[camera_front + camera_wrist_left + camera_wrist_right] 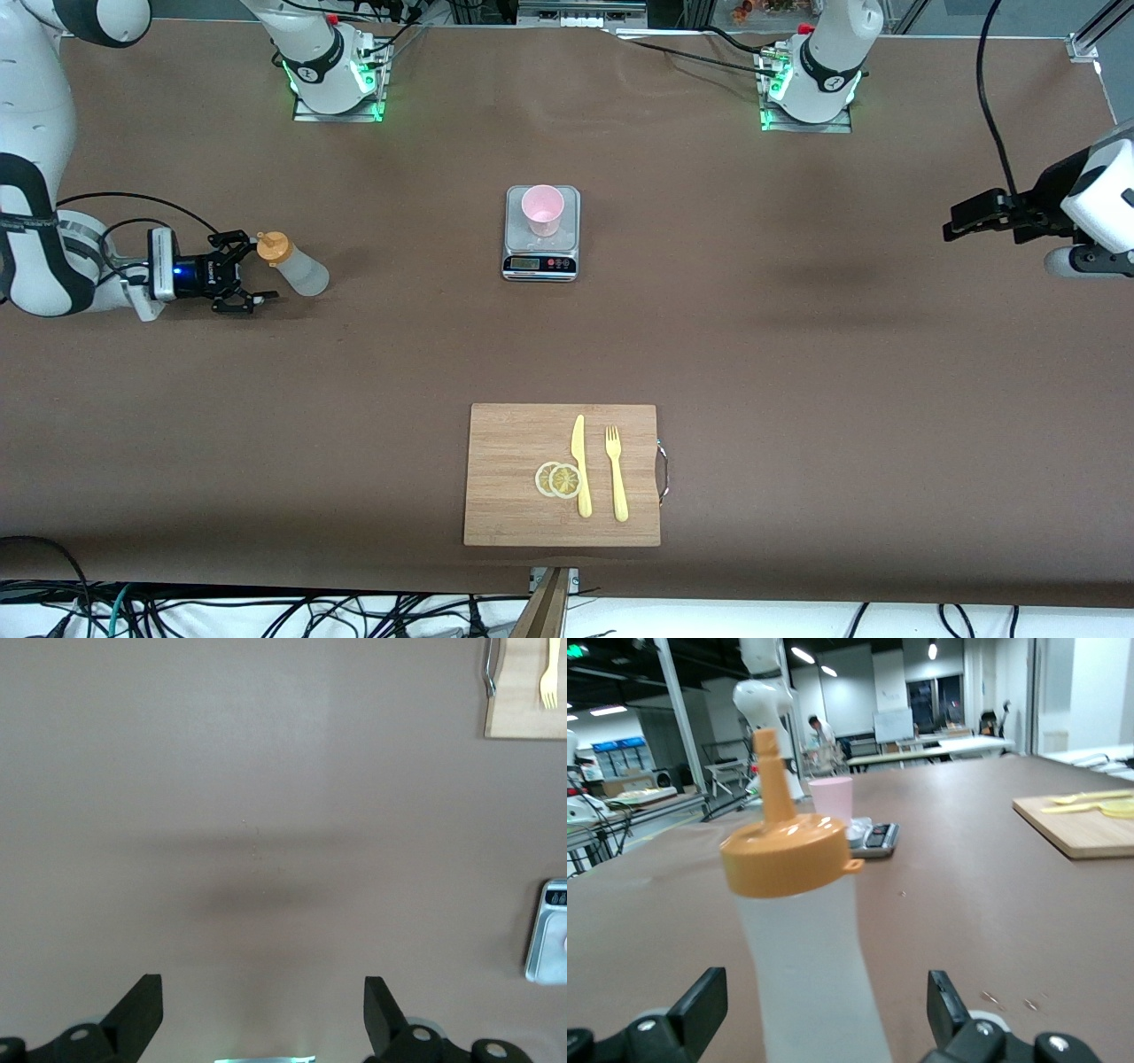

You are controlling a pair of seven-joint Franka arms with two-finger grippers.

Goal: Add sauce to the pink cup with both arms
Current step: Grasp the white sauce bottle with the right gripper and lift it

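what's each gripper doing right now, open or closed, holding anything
Right gripper: open, fingers just short of the sauce bottle, not clamped on it.
Left gripper: open, empty, over bare table.

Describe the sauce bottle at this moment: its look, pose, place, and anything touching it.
The sauce bottle is a small translucent whitish squeeze bottle, plastic by its look, with an orange cap and a thin nozzle. It stands upright on the brown table at the right arm's end, well away from the pink cup on the grey scale. The right gripper is level with it, fingers open just short of it; no contact is visible. The cap is on.
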